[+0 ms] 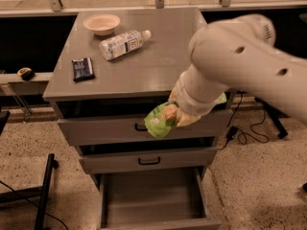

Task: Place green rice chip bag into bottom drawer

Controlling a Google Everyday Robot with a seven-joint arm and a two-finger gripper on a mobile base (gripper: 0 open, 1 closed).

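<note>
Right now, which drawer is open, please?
The bottom drawer, pulled out; the top drawer and middle drawer are shut. The gripper holds the bag above it.

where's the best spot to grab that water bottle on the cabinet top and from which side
I'd grip the water bottle across its labelled middle, coming straight down from above: it lies on its side, cap toward the right. The gripper hangs before the top drawer, shut on the green rice chip bag.
</note>
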